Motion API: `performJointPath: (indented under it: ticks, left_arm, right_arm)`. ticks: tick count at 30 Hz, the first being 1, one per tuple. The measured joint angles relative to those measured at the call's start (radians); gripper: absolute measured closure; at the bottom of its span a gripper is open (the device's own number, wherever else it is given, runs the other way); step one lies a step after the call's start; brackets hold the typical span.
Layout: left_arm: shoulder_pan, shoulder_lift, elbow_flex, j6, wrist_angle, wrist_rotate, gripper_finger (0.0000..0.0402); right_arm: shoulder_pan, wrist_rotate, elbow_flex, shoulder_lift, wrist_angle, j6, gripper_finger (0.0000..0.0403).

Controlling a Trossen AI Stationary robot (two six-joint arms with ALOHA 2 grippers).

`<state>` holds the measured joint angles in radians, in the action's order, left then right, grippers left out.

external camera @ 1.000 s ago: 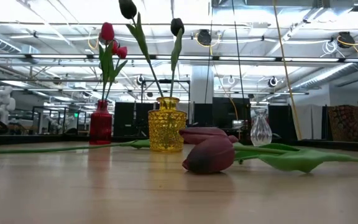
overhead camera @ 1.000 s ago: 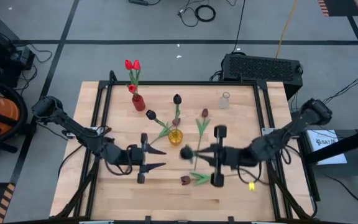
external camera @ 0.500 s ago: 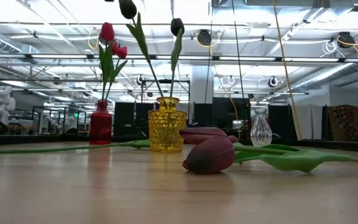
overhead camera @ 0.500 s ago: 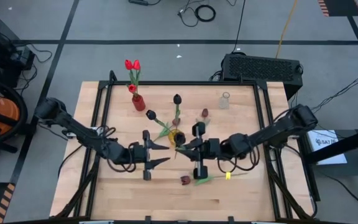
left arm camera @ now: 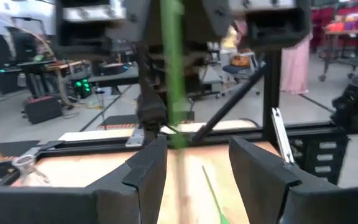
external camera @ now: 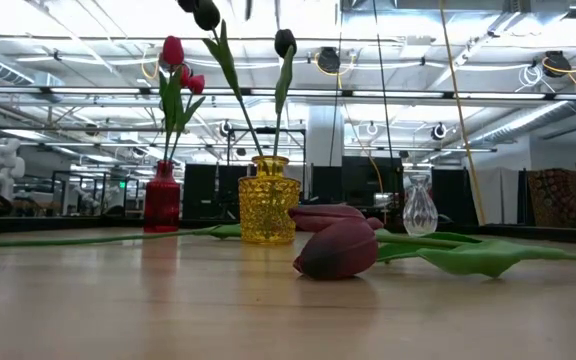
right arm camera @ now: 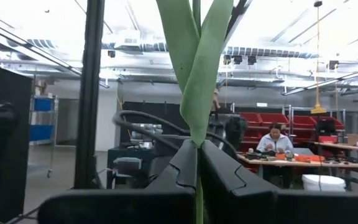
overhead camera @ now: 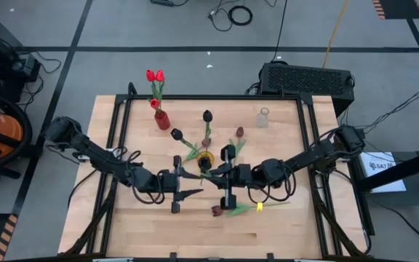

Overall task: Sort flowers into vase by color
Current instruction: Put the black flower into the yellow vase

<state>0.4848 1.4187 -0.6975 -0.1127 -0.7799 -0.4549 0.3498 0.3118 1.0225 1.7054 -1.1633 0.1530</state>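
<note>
The right gripper (overhead camera: 211,173) is hovering just beside the yellow vase (overhead camera: 205,161), its jaws clamped together on a green stem (right arm camera: 196,93) that is standing upright between them in the right wrist view. The left gripper (overhead camera: 190,185) is facing it from close by with jaws apart, and that same stem (left arm camera: 174,74) is rising in the gap between its fingers (left arm camera: 145,168) without either one pressing on it, as far as the left wrist view shows.

The flowers are spread out: red ones are standing in the red vase (overhead camera: 162,120), two dark ones are leaning out of the yellow vase, a maroon one (overhead camera: 239,132) is lying on the table (overhead camera: 282,225) behind the grippers and another (overhead camera: 217,211) in front. The clear vase (overhead camera: 262,118) is holding nothing.

The risk is judged to lie in the crowding. The two grippers are working almost nose to nose, so a small misjudgement could be knocking them together or tipping the yellow vase. If the left jaws are closing off-centre, the thin stem could be bending or slipping sideways, and the head could be missing the vase mouth.

Compared with a second ago, the right arm is reaching much farther toward the table's middle, the left gripper is sitting closer to the vase, and in the low view a dark head (external camera: 186,5) is now showing at the top edge
</note>
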Motion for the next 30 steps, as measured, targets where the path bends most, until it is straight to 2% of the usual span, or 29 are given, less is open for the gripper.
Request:
performJointPath:
  ticks: [3,6,9,13,15,18,22,26,30]
  left_arm:
    - [-0.009,0.021,0.000,0.001,0.002,0.010,0.0231]
    - [-0.020,0.042,0.000,0.001,0.004,0.031,0.0258]
    - [-0.028,0.050,0.000,0.001,0.009,0.058,0.0302]
    - [-0.033,0.046,0.000,-0.001,0.015,0.029,0.0371]
    - [-0.035,0.044,0.000,-0.002,0.016,0.019,0.0390]
    - [-0.033,0.044,0.000,-0.002,0.023,0.007,0.0386]
    - [-0.033,0.044,0.000,-0.006,0.044,0.000,0.0383]
    - [-0.033,0.041,0.000,-0.003,0.079,-0.001,0.0383]
    - [-0.033,0.037,0.000,-0.001,0.127,-0.002,0.0383]
  right_arm:
    - [-0.013,0.000,0.000,0.000,0.002,-0.008,0.0403]
    - [-0.017,0.000,0.000,0.000,0.009,-0.009,0.0403]
    - [-0.017,0.000,0.000,0.000,0.015,-0.006,0.0403]
    - [-0.017,-0.001,0.000,0.000,0.026,-0.005,0.0403]
    - [-0.017,-0.001,0.000,-0.002,0.034,-0.010,0.0402]
    - [-0.013,-0.001,0.000,-0.002,0.040,-0.015,0.0395]
    - [0.004,0.012,0.000,-0.004,0.079,-0.035,0.0359]
    - [0.024,0.079,0.000,-0.034,0.212,-0.084,0.0311]
    - [0.028,0.082,0.000,-0.076,0.411,-0.147,0.0267]
